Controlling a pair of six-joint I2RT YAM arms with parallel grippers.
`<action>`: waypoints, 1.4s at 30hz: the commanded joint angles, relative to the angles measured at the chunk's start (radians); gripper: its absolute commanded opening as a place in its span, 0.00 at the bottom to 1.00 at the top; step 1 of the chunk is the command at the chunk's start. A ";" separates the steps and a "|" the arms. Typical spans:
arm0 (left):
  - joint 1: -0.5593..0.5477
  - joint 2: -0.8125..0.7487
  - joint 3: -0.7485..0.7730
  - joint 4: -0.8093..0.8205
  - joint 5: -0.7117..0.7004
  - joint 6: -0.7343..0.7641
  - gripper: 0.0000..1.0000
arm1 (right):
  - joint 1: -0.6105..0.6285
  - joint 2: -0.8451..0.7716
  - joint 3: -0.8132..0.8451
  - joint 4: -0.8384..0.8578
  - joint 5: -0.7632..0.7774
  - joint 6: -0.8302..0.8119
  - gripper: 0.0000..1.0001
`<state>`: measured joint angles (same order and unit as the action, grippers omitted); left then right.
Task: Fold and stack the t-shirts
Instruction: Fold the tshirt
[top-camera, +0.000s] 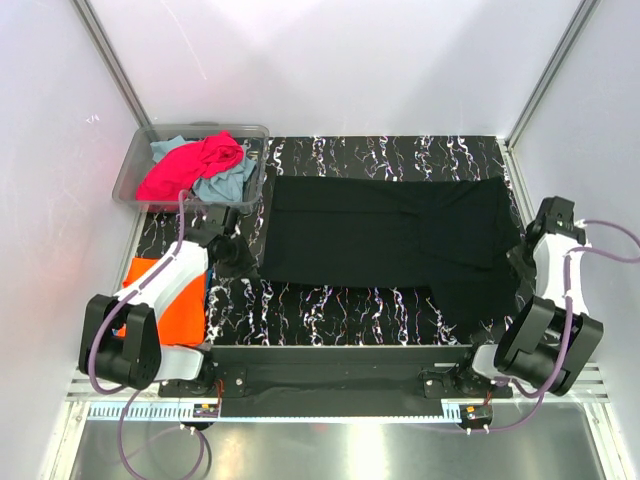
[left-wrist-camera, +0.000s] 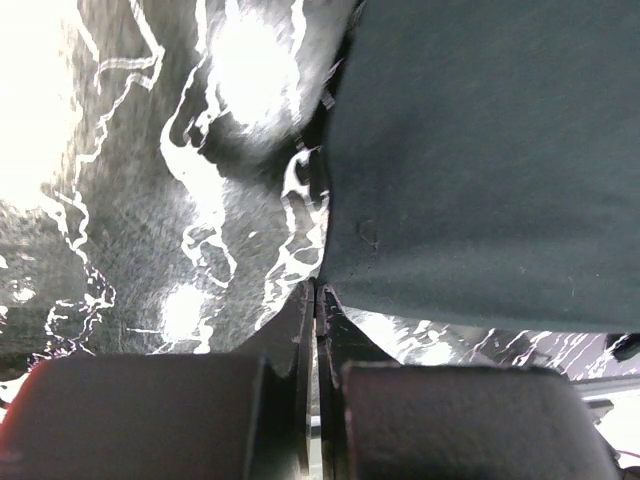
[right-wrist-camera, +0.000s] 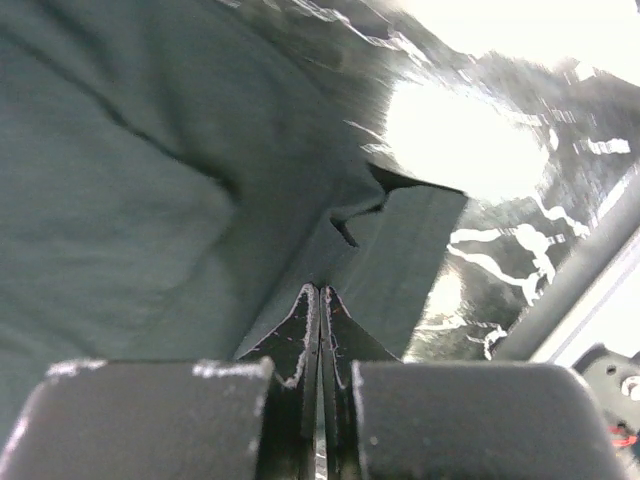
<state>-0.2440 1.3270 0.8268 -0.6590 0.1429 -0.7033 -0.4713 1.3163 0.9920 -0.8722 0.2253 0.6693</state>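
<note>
A large black t-shirt (top-camera: 390, 235) lies spread flat across the middle of the marbled table (top-camera: 330, 305). My left gripper (top-camera: 243, 258) is at the shirt's near left corner. In the left wrist view it (left-wrist-camera: 316, 290) is shut, its tips pinching the edge of the black cloth (left-wrist-camera: 480, 150). My right gripper (top-camera: 520, 268) is at the shirt's right edge. In the right wrist view it (right-wrist-camera: 320, 290) is shut on a raised fold of the black t-shirt (right-wrist-camera: 120, 180). A folded orange t-shirt (top-camera: 175, 300) lies at the front left.
A clear plastic bin (top-camera: 200, 128) at the back left holds a crumpled magenta t-shirt (top-camera: 195, 165) and a teal one (top-camera: 230, 180). White walls with metal posts close in the table on three sides. The arm bases stand along the near edge.
</note>
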 joint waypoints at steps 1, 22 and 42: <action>-0.014 0.021 0.115 0.004 -0.081 0.036 0.00 | 0.019 0.050 0.112 0.050 -0.012 -0.092 0.00; 0.015 0.511 0.653 -0.056 -0.229 0.071 0.00 | 0.077 0.572 0.619 0.133 -0.302 -0.254 0.00; 0.022 0.673 0.794 -0.079 -0.235 0.077 0.00 | 0.080 0.738 0.766 0.110 -0.326 -0.263 0.00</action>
<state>-0.2356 1.9888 1.5608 -0.7353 -0.0387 -0.6502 -0.3923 2.0449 1.7000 -0.7650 -0.0978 0.4217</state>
